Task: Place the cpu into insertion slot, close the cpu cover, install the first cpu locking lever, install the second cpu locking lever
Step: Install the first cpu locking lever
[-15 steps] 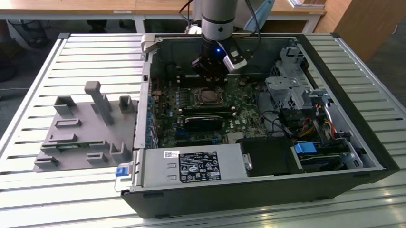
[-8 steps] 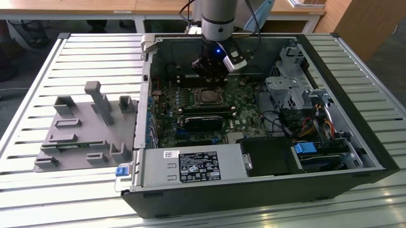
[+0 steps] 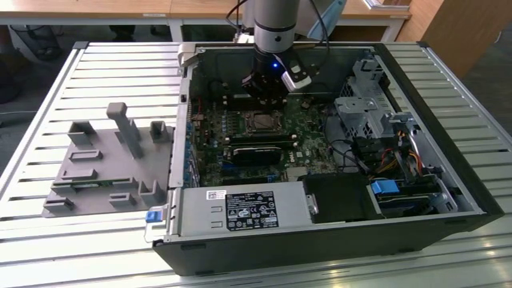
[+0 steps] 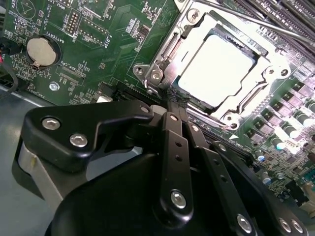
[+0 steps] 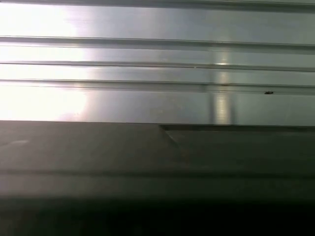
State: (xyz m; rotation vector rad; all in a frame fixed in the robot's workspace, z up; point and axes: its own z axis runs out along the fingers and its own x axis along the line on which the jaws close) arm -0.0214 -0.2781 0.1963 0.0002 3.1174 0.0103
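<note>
Second wrist view gives me my best look, so I start with it. My gripper (image 4: 173, 101) has its two black fingers (image 4: 170, 128) pressed together into one thin tip, with nothing between them. That tip sits right at the corner of the insertion slot (image 4: 165, 59), touching or almost touching the metal by a corner screw; I cannot tell which.

Just past the tip lies the cpu (image 4: 216, 69). It lies flat inside the slot, with its bright square top facing up. The cpu cover (image 4: 246, 101) looks to be down around it, like a silver picture frame, so the chip shows through the hole in the middle. A thin metal rod, which I take for a locking lever (image 4: 256, 22), runs along the far side of the slot from my gripper.

From the exterior view, my gripper (image 3: 264, 99) hangs inside the open computer case (image 3: 448, 150), just above the slot (image 3: 262, 122) on the green board (image 3: 210, 157). A grey parts holder (image 3: 96, 174) sits outside the case, well apart, toward the exterior view's left.
</note>
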